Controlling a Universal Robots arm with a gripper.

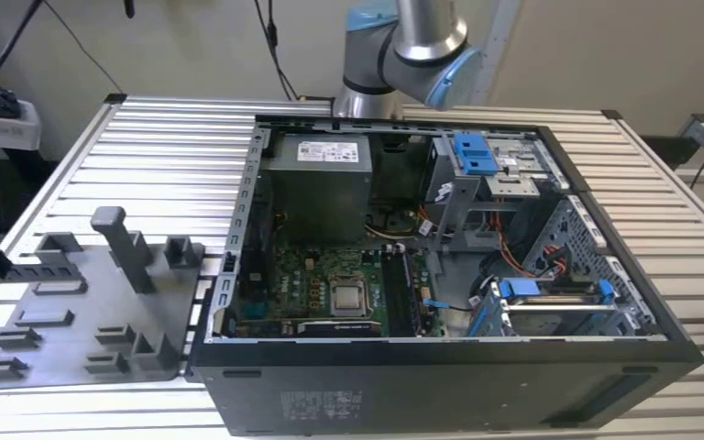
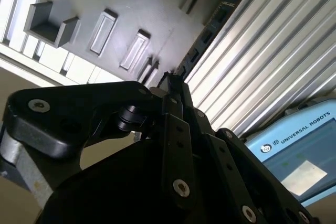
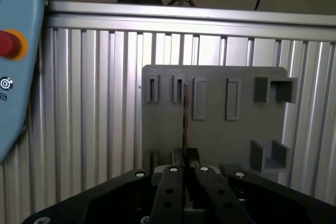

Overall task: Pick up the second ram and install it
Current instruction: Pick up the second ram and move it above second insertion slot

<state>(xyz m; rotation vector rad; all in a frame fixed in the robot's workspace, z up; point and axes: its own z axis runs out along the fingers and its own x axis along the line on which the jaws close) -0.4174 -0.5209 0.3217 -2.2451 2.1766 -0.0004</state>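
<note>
- Your gripper [image 3: 185,155] has its two black fingers drawn close together. They pinch the memory stick [image 3: 185,114], which the first wrist view shows edge-on as a thin dark line running away from the fingertips.
- The stick sits over the grey holder plate [image 3: 215,140]. Its far end lines up with a narrow slot [image 3: 178,88] in the row along the plate's far edge. You cannot tell whether it touches that slot.
- Raised grey blocks [image 3: 268,153] stand on the same plate, some of them near the stick.
- A blue pendant [image 3: 16,87] with a red button [image 3: 9,43] lies near the plate on the table.
- In the exterior view the plate lies toward the exterior view's left on a slatted metal table [image 1: 157,137]. A tall post [image 1: 114,240] rises from the plate.
- An open computer case [image 1: 450,385] stands just beside the plate, on the exterior view's right.
- The case's side wall [image 1: 245,229] stands between the plate and the green circuit board [image 1: 327,284] on the case floor.
- Crowding the circuit board inside the case are a silver power box [image 1: 315,179], blue drive brackets [image 1: 475,154] and loose cables [image 1: 450,302].
- The arm's base [image 1: 395,55] rises behind the case at the table's far edge.
</note>
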